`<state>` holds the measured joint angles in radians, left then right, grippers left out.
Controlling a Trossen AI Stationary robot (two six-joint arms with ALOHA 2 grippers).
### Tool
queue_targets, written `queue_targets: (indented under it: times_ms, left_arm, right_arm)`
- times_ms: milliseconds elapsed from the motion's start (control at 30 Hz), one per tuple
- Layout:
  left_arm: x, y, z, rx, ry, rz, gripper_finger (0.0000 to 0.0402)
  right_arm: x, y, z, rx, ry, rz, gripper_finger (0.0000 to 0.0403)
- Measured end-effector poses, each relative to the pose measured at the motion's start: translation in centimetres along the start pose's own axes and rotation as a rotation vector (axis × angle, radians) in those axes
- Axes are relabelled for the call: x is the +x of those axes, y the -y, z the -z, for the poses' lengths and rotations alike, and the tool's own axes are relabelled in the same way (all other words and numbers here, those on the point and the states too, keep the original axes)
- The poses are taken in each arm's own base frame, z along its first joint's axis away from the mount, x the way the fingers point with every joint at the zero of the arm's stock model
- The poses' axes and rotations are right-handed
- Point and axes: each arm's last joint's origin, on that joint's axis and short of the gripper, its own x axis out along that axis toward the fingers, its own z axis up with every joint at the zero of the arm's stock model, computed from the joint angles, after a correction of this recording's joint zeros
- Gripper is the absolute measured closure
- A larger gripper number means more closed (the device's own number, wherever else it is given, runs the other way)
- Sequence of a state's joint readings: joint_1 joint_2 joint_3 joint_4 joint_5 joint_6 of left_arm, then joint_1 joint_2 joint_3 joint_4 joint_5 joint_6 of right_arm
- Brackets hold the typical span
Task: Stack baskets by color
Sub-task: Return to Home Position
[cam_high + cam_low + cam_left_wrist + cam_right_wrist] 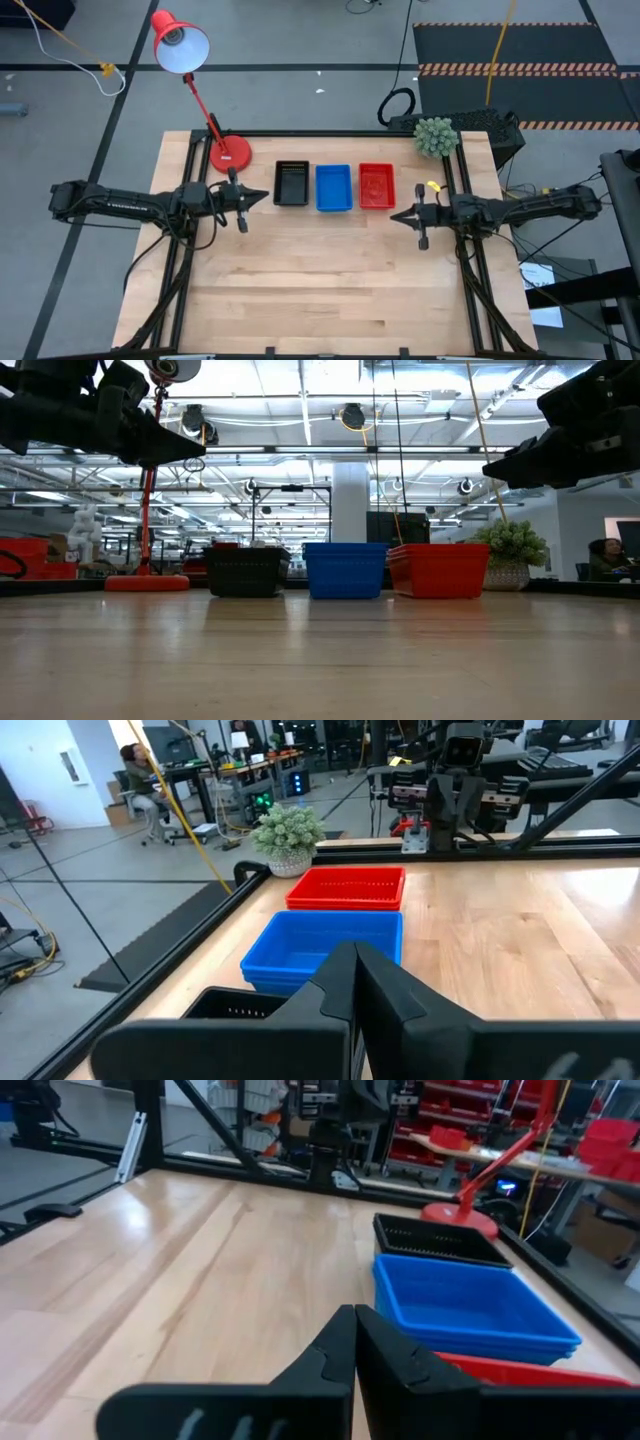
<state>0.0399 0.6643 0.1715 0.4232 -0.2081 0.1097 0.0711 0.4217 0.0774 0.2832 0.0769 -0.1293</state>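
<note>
Black perforated plastic basket stack, blue stack, red stack in row on wooden counter. Left jaws, right jaws closed, empty, flanking row. Baskets likely light, rigid; pinch rim wall.

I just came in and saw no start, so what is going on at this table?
Nothing is being handled right now. Three piles stand in a row on the table: black baskets, blue baskets and red baskets. The left tool hovers off to the side of the black baskets and the right tool off to the side of the red baskets, both shut, empty and touching nothing.
</note>
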Motion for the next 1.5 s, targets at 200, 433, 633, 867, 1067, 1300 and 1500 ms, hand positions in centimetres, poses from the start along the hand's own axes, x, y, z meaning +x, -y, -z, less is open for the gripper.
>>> queue_targets:
  times_ms: [200,433,633,867,1067,1300,1500]
  left_arm:
    - [0.0,0.0,0.0,0.002,0.000,0.002,0.0396]
    - [0.0,0.0,0.0,0.000,0.000,0.002,0.0397]
    - [0.0,0.1,-0.1,-0.025,0.009,0.027,0.0390]
    - [0.0,0.2,-0.1,-0.031,0.012,0.032,0.0398]
    - [0.0,0.2,-0.1,-0.031,0.014,0.035,0.0389]
    - [0.0,0.2,-0.1,-0.024,0.013,0.036,0.0395]
    - [-0.5,0.2,0.6,-0.019,0.028,0.037,0.0398]
  right_arm:
    - [-0.3,0.1,-0.3,-0.028,0.041,0.006,0.0403]
    - [-1.0,0.2,-0.9,-0.032,0.113,0.017,0.0403]
    - [-1.7,0.2,-0.8,-0.036,0.120,0.018,0.0403]
    - [-2.8,0.3,-0.9,-0.038,0.168,0.024,0.0403]
    - [-2.9,0.3,-0.9,-0.040,0.169,0.001,0.0403]
    - [-2.9,0.2,-0.6,-0.038,0.148,-0.008,0.0403]
    - [-2.9,0.2,-0.6,-0.032,0.148,-0.008,0.0403]
